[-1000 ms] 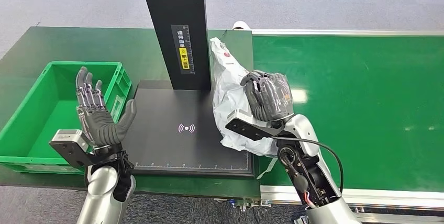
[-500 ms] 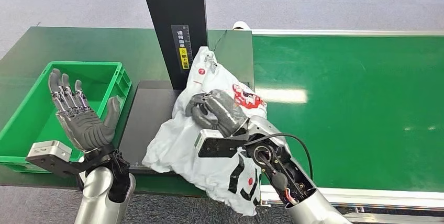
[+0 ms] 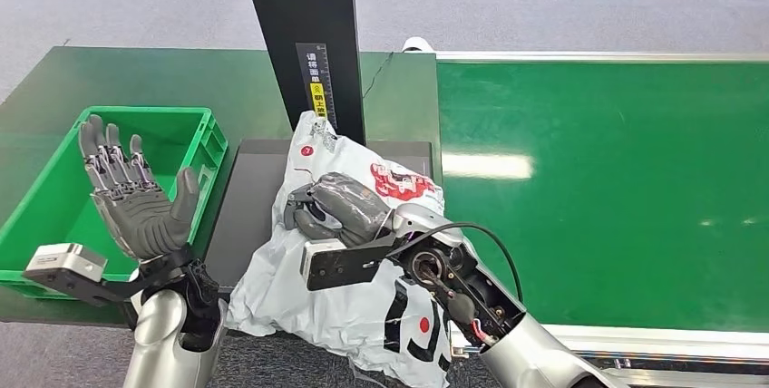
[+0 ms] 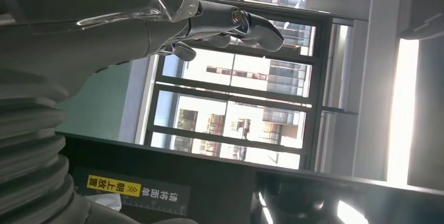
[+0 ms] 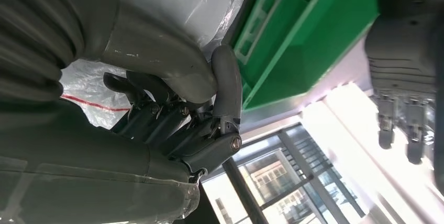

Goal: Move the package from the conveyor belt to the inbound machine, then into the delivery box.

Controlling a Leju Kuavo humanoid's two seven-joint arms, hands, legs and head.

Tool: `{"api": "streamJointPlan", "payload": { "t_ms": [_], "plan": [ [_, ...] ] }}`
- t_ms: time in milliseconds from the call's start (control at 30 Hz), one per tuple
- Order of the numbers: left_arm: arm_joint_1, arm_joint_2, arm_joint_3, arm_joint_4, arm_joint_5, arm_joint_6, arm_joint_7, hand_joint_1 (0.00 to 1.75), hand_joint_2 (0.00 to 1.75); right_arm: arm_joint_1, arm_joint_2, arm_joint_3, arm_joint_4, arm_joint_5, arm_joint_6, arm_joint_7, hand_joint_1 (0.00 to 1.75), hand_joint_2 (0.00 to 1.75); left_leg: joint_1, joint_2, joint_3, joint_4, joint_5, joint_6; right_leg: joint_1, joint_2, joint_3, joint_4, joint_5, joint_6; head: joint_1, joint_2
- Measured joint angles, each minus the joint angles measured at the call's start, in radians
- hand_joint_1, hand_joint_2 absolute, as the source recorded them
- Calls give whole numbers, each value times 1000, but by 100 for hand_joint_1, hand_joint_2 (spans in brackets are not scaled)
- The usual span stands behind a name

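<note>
One package (image 3: 349, 270) gripped by right hand (image 3: 334, 208); left hand (image 3: 136, 202) spread.

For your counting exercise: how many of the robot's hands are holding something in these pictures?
1. The right hand grips the white package over the black scanner platform. The left hand is raised, holding nothing, by the green box.

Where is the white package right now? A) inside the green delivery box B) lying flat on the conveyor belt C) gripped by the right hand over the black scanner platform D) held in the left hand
C: the right hand grips the white package over the black scanner platform; the left hand is raised with fingers spread, holding nothing.
</note>
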Motion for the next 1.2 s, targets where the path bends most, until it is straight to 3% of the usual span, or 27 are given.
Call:
{"api": "streamJointPlan", "payload": {
  "t_ms": [233, 367, 533, 633, 800, 900, 1200],
  "plan": [
    [1, -2, 14, -2, 7, -11, 8, 0, 175, -25, 2, 36, 45, 27, -39, 30, 171, 175, 0, 0, 0, 0, 0, 0, 0, 0, 0, 0, 0, 0, 0, 0],
    [5, -6, 23, -2, 10, -27, 14, 0, 175, -41, 6, 44, 82, 107, -150, 133, 0, 175, 0, 0, 0, 0, 0, 0, 0, 0, 0, 0, 0, 0, 0, 0],
    [16, -7, 32, -4, 30, -80, 35, 0, 175, -54, 10, 8, 140, 200, -325, 265, 0, 175, 0, 0, 0, 0, 0, 0, 0, 0, 0, 0, 0, 0, 0, 0],
    [17, -7, 30, -4, 29, -89, 39, 0, 175, -50, 10, -25, 154, 248, -386, 287, 0, 175, 0, 1, 1, 0, 0, 0, 0, 0, 0, 0, 0, 0, 0, 0],
    [17, -8, 27, -4, 27, -95, 40, 0, 175, -41, 10, -59, 167, 266, -409, 291, 0, 175, 0, 1, 0, 0, 0, 0, 0, 0, 0, 0, 0, 0, 0, 0],
    [16, -10, 26, -4, 27, -104, 47, 0, 175, -29, 10, -80, 166, 236, -427, 247, 0, 175, 0, 0, 1, 0, 0, 0, 0, 0, 0, 0, 0, 0, 0, 0],
    [3, -22, 20, 2, 18, -120, 60, 0, 175, 44, 3, -191, 98, 42, -449, 1, 0, 175, 0, 0, 1, 0, 0, 0, 0, 0, 0, 0, 0, 0, 0, 0]
  ]
}}
